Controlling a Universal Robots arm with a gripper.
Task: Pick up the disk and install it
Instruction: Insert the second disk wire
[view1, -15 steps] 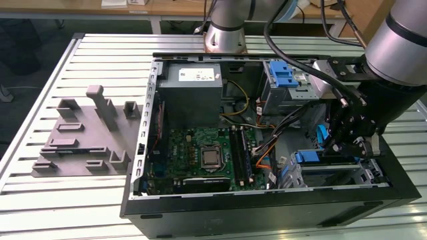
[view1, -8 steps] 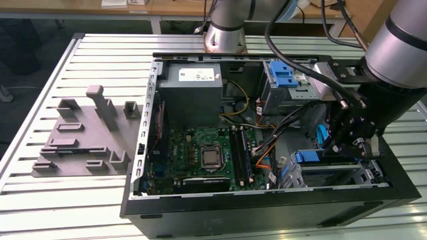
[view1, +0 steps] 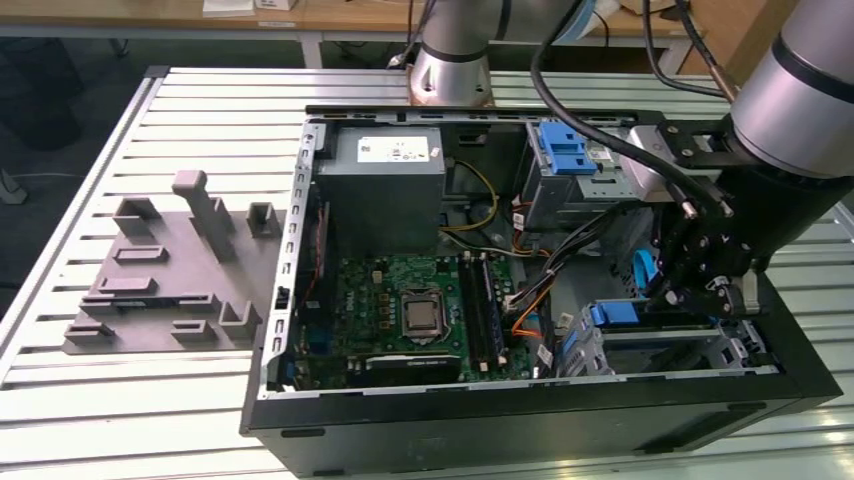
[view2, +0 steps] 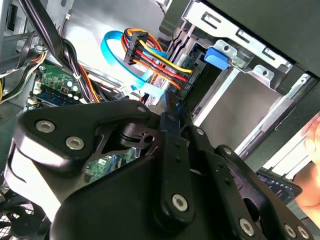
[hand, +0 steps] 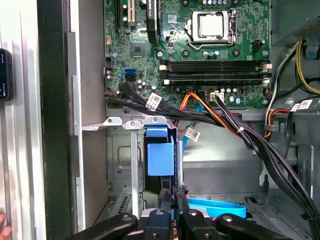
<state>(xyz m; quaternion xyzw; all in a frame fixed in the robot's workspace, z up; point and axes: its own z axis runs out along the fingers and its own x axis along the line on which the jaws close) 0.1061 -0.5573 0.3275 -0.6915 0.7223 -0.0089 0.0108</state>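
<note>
Open computer case (view1: 287, 330), claw (hand: 172, 207) closed on disk (hand: 160, 155) edge

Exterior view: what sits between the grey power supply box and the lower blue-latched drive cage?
The green motherboard with its silver CPU socket, then a run of black and orange cables, lie between the power supply box and drive cage.

Green motherboard (hand: 200, 55) — blue-latched drive bay (hand: 160, 155) beside
</note>
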